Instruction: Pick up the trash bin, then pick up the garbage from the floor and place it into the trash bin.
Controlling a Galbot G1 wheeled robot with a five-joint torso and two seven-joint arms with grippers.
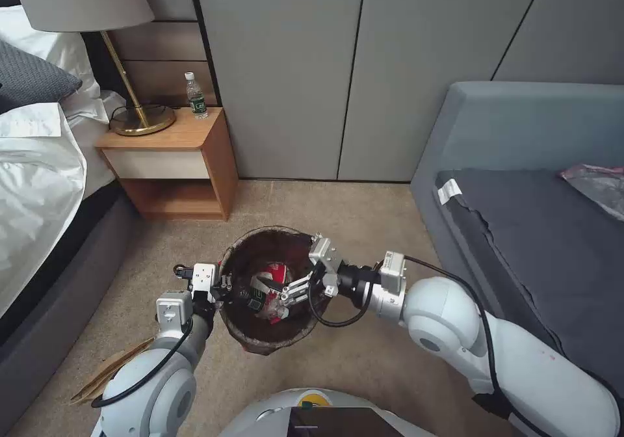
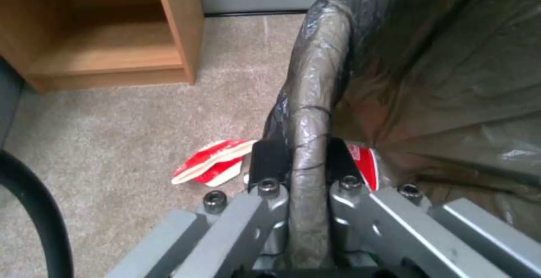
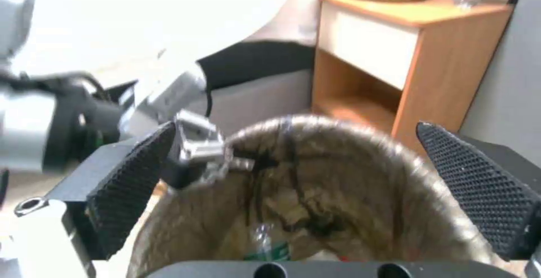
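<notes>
The trash bin (image 1: 249, 341), a round bucket lined with a dark bag, hangs just above the carpet in front of me. My left gripper (image 1: 224, 285) is shut on its left rim; in the left wrist view the gripper (image 2: 307, 151) pinches the bag-covered rim (image 2: 315, 79). My right gripper (image 1: 288, 294) is open over the bin's mouth, its pads (image 3: 132, 176) spread wide above the rim (image 3: 315, 126). Inside lie a red-white carton (image 1: 277, 273) and a green-labelled bottle (image 3: 268, 248). Something red and white shows at my left gripper's fingertips, by the bin's rim. Tan cardboard (image 1: 110, 372) lies on the floor at my left.
A wooden nightstand (image 1: 172, 164) with a lamp (image 1: 140, 121) and a water bottle (image 1: 196, 95) stands behind the bin on the left, next to the bed (image 1: 39, 183). A grey sofa (image 1: 520, 216) fills the right. Grey cupboard doors (image 1: 351, 66) close the back.
</notes>
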